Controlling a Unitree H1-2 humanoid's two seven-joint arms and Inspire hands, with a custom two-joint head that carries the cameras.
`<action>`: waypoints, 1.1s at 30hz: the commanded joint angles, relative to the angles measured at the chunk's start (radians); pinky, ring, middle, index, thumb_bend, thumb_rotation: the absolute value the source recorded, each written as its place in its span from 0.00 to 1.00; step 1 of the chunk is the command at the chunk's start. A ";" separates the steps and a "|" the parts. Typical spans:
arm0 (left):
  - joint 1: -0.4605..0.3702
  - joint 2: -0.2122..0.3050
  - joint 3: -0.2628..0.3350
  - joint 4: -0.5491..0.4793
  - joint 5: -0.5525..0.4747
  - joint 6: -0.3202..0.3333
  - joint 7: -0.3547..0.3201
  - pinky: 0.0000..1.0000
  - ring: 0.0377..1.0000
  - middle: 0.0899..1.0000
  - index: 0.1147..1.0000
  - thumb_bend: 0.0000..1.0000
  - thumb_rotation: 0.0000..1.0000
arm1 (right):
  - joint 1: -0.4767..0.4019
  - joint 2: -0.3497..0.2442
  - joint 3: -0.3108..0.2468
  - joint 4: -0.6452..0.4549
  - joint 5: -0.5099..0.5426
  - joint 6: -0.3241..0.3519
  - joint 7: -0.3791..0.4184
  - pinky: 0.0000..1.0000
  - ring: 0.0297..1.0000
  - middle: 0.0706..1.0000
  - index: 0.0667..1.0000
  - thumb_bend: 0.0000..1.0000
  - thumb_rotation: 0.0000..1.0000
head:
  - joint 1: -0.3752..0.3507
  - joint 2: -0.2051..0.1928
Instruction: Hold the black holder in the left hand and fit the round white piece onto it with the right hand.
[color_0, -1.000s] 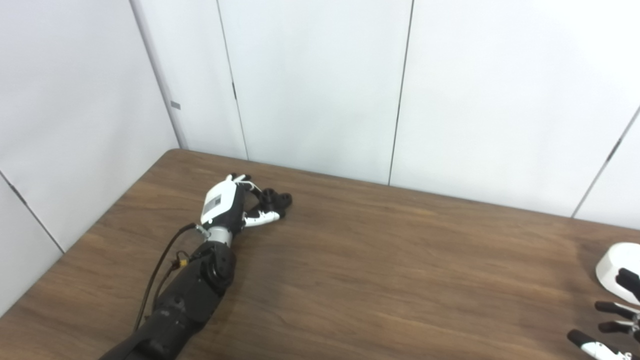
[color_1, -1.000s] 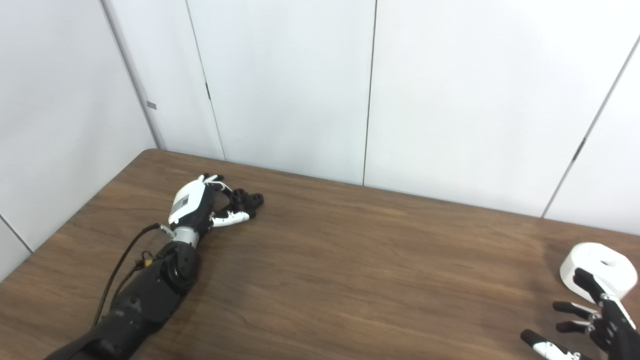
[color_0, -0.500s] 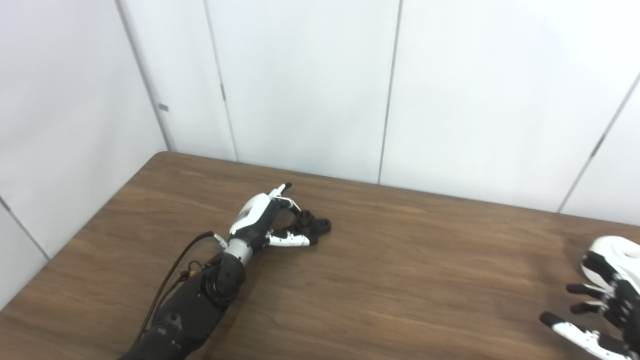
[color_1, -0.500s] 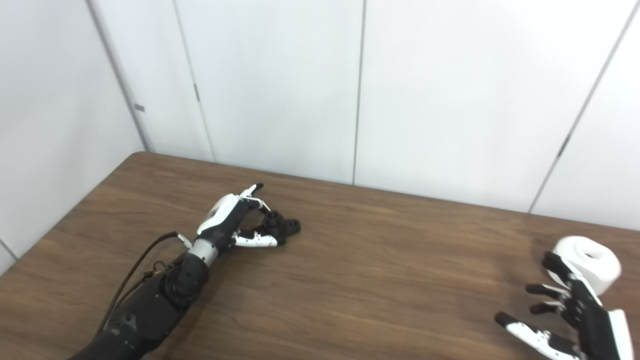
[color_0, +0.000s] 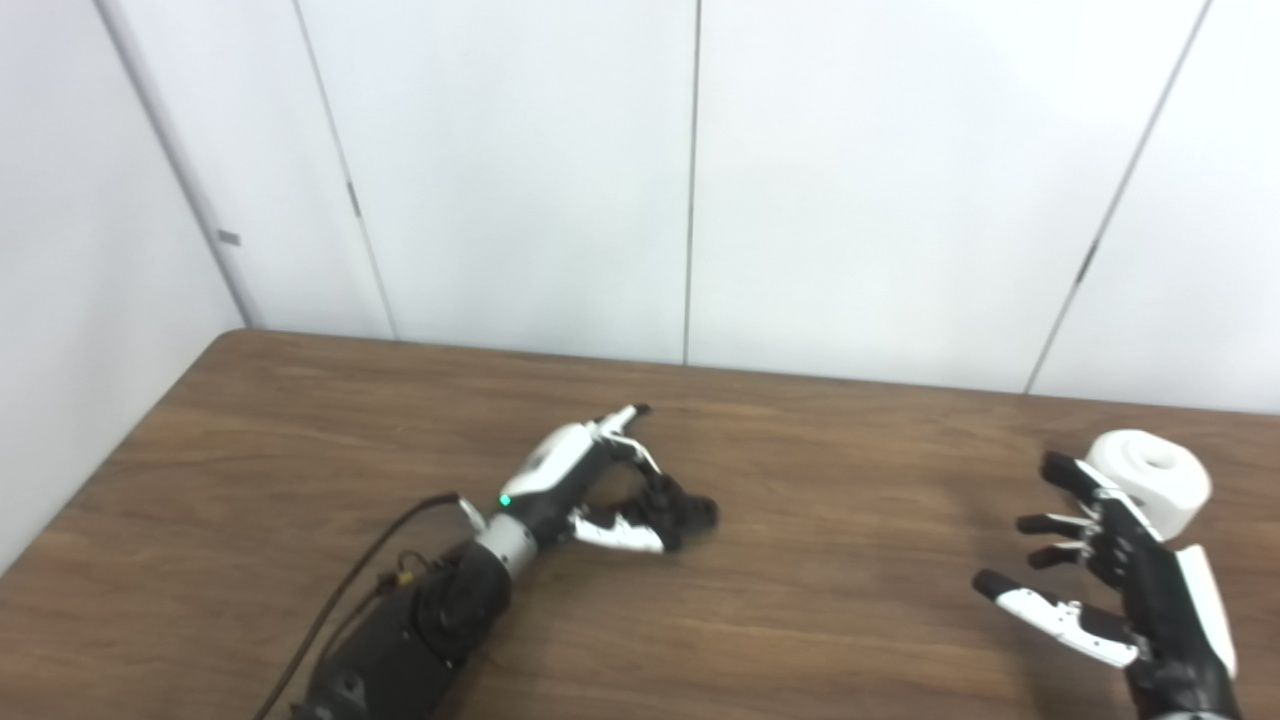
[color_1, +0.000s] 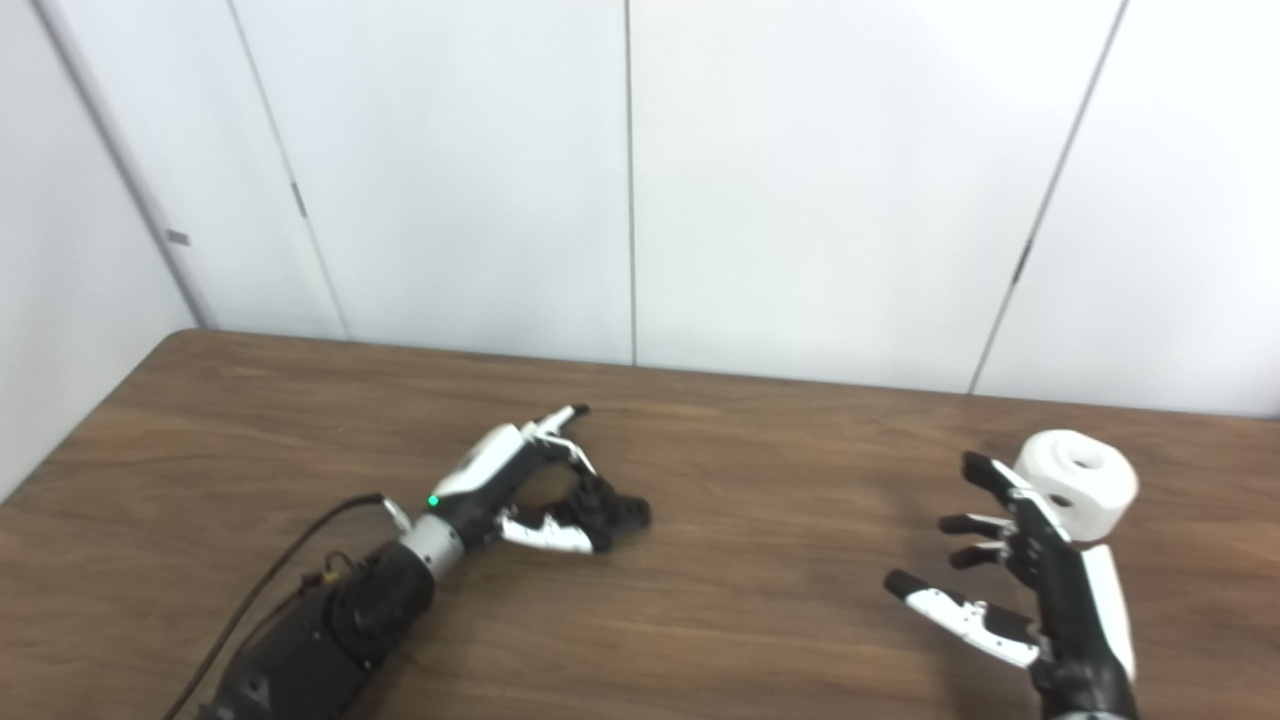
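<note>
The left robot hand (color_1: 520, 490) grips the black holder (color_1: 605, 510). The right robot hand (color_1: 1030, 570), fingers spread, sits just beside the round white piece (color_1: 1078, 482), which looks light and hard; best grabbed around its sides.

Wide bare stretch of table (color_1: 780, 560) btwn left hand (color_1: 505, 480) & right hand (color_1: 1040, 590): nothing stands there. Black holder (color_1: 605, 512) is held in left hand's fingertips, w/ thumb alongside it, blocking that side. Round white piece (color_1: 1075, 483) just beyond right hand's fingertips, on far side; fingers spread, apart from it. Wall panels (color_1: 800, 180) close off room behind both hands.
</note>
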 joint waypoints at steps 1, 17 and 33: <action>0.009 -0.045 -0.049 0.039 0.015 -0.014 -0.084 1.00 1.00 1.00 0.41 0.52 0.06 | -0.033 0.004 0.001 -0.040 -0.011 -0.040 -0.016 0.50 0.64 0.83 0.82 0.64 0.22 | -0.009 0.002; -0.002 -0.139 -0.125 0.099 0.054 -0.051 -0.114 1.00 1.00 1.00 0.41 0.52 0.06 | -0.045 0.038 0.016 -0.073 -0.037 -0.007 -0.017 0.48 0.66 0.86 0.83 0.62 0.19 | -0.099 0.029; -0.020 -0.097 -0.116 0.207 0.082 -0.130 -0.099 1.00 1.00 0.99 0.41 0.52 0.06 | -0.220 -0.208 0.107 -0.246 -0.500 0.335 0.218 0.49 0.65 0.86 0.78 0.80 0.15 | -0.446 -0.029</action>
